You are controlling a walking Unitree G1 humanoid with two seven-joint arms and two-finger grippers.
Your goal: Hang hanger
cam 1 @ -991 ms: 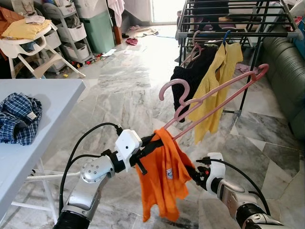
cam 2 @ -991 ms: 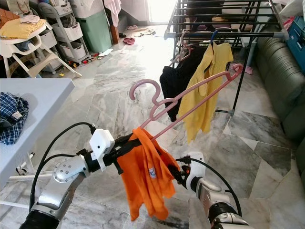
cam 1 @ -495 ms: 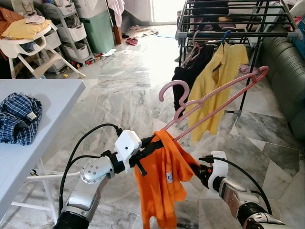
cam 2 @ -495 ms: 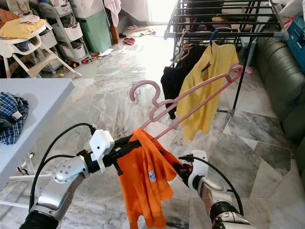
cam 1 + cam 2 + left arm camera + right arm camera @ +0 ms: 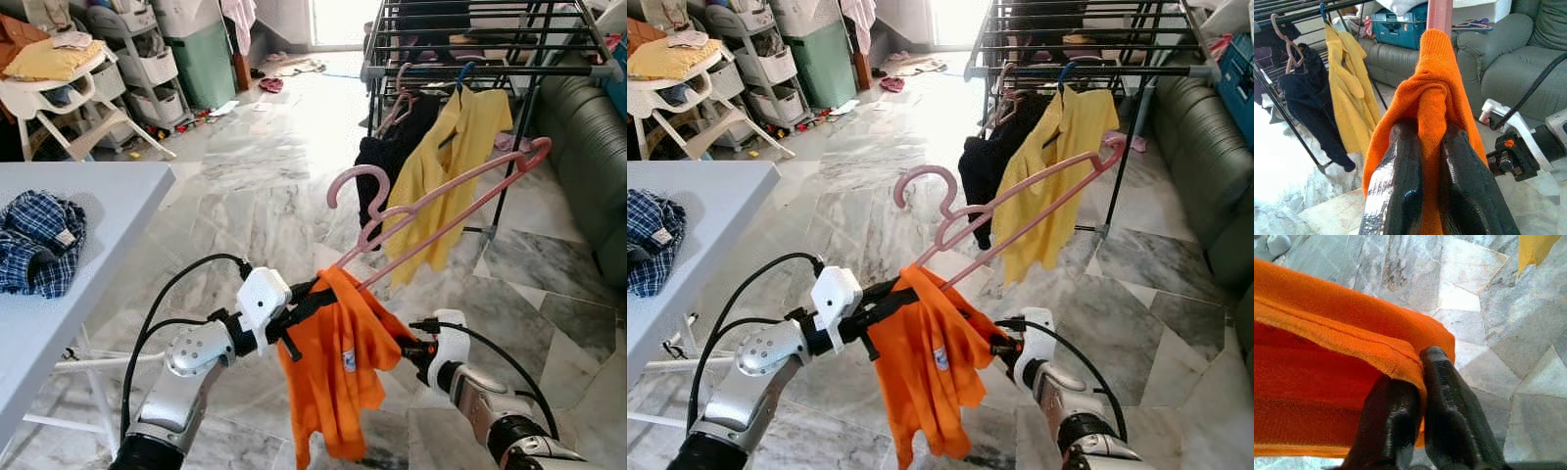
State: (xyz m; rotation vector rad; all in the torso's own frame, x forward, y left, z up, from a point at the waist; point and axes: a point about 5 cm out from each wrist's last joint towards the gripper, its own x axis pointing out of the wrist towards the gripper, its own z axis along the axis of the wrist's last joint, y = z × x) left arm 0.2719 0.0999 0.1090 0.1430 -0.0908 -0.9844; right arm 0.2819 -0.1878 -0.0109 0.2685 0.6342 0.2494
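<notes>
Now both grippers on orange shirt (image 5: 343,367).

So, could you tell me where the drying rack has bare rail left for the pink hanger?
The front rail of the drying rack is bare to the right of the yellow shirt, out to the corner by the green sofa. It is crowded to the left, where the black garment hangs against the yellow one.

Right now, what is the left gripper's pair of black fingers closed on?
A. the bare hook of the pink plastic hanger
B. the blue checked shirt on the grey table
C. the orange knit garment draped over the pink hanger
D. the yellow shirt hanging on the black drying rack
C: the left gripper pinches a fold of the orange knit garment, with the pink plastic hanger rising just beyond it.
</notes>
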